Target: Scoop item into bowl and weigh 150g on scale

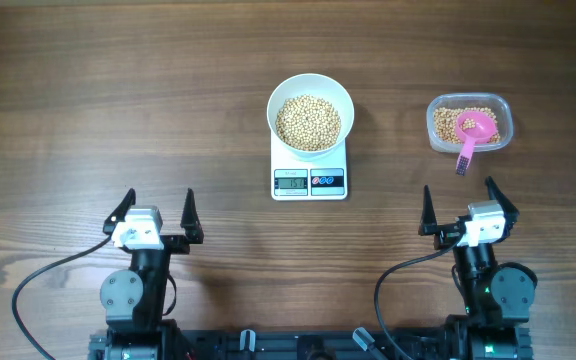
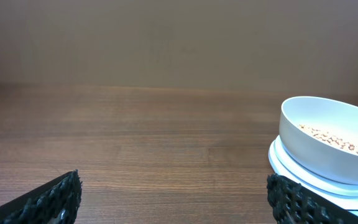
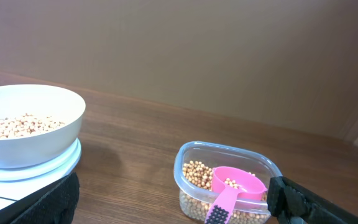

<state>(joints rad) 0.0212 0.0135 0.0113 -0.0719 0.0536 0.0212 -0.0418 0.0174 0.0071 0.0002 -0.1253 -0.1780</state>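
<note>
Sitting on the scale (image 1: 309,182) near the middle of the worktop (image 1: 118,90), the white bowl (image 1: 273,115) held a mound of pale beans (image 1: 308,122). The scale's display faced the arms, its digits too small to read. Off to the right stood a clear tub (image 1: 505,118) with more beans, and a pink scoop (image 1: 475,130) rested in it with its handle over the near rim. The left claw (image 1: 160,195) hovered wide and empty, well apart from the scale. The right claw (image 1: 458,187), equally wide and empty, hovered near the tub without touching it.
</note>
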